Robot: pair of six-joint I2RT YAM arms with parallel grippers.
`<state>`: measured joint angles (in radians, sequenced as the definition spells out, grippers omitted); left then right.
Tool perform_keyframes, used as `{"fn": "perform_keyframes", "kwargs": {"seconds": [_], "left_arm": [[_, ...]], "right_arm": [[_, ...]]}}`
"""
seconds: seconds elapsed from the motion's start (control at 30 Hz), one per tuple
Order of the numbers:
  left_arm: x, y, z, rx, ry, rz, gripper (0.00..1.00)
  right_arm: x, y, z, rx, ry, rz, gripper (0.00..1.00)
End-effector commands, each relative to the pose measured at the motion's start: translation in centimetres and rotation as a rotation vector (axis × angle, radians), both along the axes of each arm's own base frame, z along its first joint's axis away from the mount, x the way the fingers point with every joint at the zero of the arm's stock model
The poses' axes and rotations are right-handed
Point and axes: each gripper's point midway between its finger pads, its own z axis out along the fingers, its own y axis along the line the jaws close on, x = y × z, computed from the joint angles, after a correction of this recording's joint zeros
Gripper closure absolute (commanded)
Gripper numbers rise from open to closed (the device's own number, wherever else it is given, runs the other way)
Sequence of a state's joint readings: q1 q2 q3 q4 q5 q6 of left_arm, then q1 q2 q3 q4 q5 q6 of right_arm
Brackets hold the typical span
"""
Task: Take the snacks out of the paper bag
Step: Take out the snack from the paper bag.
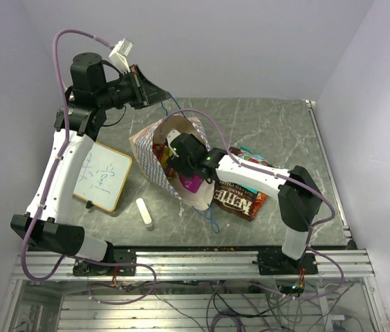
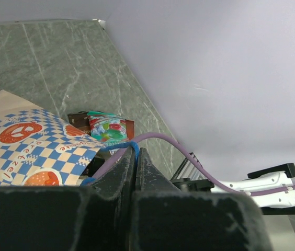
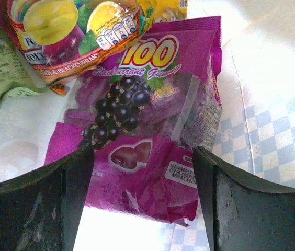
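- The table [image 1: 278, 131] carries the paper bag [image 1: 150, 166] near its middle, with the bag's mouth open upward.
- The left gripper [image 2: 136, 157] is pinched together on the bag's blue cord handle [image 2: 130, 148], holding it up toward the far left corner.
- The right gripper [image 3: 143, 154] is down inside the bag, its jaws apart and gripping nothing.
- Two snacks lie out on the table, just right of the bag: a brown Kettle bag [image 1: 240, 200] and, beyond it, a green-and-red packet [image 1: 254, 155].
- Inside the bag, the purple packet [image 3: 137, 104] lies straight ahead of the right gripper, with its lower edge between the spread fingers. A yellow-orange packet [image 3: 74, 26] overlaps its top.
- The step in hand looks like the reach for the purple packet. The next move calls for easing forward, closing on that lower edge, then lifting out through the mouth without dragging the overlapping packet along.
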<state>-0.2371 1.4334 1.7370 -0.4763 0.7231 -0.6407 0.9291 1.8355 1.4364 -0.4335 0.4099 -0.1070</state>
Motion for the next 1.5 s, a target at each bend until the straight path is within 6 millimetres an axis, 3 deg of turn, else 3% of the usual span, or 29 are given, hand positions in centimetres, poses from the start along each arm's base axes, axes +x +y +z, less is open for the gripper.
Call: {"fn": "perform_keyframes", "kwargs": {"seconds": [0.0,0.17,0.27,0.43,0.53,0.73,0.97,1.3,1.47], "left_arm": [[-1.3,0.2,2.0,-0.026,-0.068,-0.018,0.93],[-1.4,0.3,2.0,-0.02,-0.073,-0.016,0.93],[-1.4,0.3,1.9,-0.018,-0.071,-0.015,0.93],[-1.2,0.4,1.4,-0.007,-0.061,-0.006,0.93],[-1.1,0.5,1.3,-0.007,-0.054,0.012,0.93],[-0.8,0.7,1.2,-0.034,-0.042,0.044,0.93],[-0.3,1.3,1.1,-0.019,-0.027,0.091,0.93],[-0.2,1.1,1.4,-0.057,0.006,0.095,0.93],[-0.2,1.2,1.4,-0.052,0.017,0.109,0.93]], "right_arm": [[0.6,-0.6,-1.8,-0.028,-0.019,-0.062,0.24],[0.0,0.0,-3.0,-0.023,0.025,-0.03,0.42],[-0.8,0.7,-3.1,-0.017,0.048,0.029,0.64],[-1.1,1.7,-2.1,-0.011,0.034,0.116,0.9],[-1.3,3.0,0.0,0.025,-0.024,0.198,1.0],[-1.8,5.4,4.9,0.146,-0.144,0.332,1.0],[-3.8,6.1,10.7,0.25,-0.268,0.453,1.0],[-6.5,3.7,18.5,0.37,-0.364,0.467,1.0],[-9.9,2.5,23.4,0.501,-0.379,0.556,1.0]]}}
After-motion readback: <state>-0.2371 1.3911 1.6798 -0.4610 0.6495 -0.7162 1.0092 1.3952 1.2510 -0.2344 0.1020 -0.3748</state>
